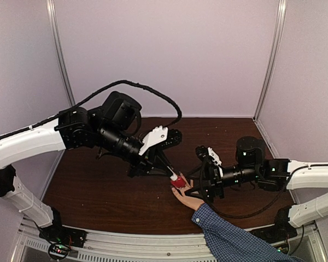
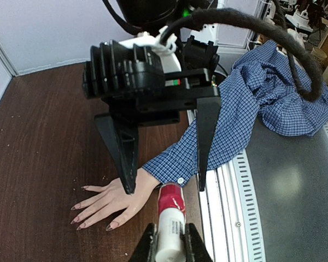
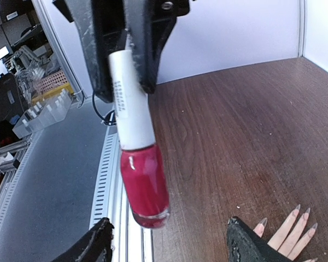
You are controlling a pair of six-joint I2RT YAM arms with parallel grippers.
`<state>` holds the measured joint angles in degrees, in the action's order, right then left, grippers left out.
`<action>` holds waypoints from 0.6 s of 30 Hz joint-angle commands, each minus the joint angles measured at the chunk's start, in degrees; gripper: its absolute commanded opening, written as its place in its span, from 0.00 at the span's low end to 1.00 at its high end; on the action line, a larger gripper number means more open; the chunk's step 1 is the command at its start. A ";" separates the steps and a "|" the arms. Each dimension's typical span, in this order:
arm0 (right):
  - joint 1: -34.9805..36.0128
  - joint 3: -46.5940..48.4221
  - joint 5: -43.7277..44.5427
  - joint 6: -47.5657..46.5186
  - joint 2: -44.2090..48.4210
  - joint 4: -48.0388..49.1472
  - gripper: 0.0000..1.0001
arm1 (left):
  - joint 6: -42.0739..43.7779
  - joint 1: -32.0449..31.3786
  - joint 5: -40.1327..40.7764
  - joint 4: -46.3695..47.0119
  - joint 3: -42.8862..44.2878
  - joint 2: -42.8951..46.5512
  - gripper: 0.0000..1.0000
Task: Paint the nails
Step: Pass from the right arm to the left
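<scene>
Red polish bottle, clamped in left gripper, is well above hand and nails, beside spread right gripper.

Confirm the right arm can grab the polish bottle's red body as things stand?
Likely yes. The right tool is open, its fingers either side of the polish bottle at the red body, with nothing between. The left tool grips only the white cap, leaving the glass free.

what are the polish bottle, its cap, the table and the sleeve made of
Bottle: looks like clear glass, glossy highlights over red polish.
Cap: matte white, probably plastic, with printed text.
Table: dark brown wood or wood-look laminate, grain visible.
Sleeve: woven cloth, blue check, soft folds.
</scene>
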<state>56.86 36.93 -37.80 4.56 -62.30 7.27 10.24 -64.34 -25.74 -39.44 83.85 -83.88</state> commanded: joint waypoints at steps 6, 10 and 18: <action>3.61 3.93 0.50 -1.40 -2.23 2.95 0.54 | -3.77 0.39 -1.25 6.39 -1.11 0.84 0.00; 4.41 4.50 -0.18 -2.03 -2.54 2.20 0.48 | -3.40 0.36 -1.52 7.34 -1.97 1.39 0.00; 4.79 5.08 -0.05 -2.26 -2.91 1.57 0.33 | -2.94 0.41 -1.84 7.36 -1.85 0.64 0.00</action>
<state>61.04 40.14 -37.45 2.85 -65.28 8.32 7.31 -64.34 -27.20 -35.94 82.11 -83.88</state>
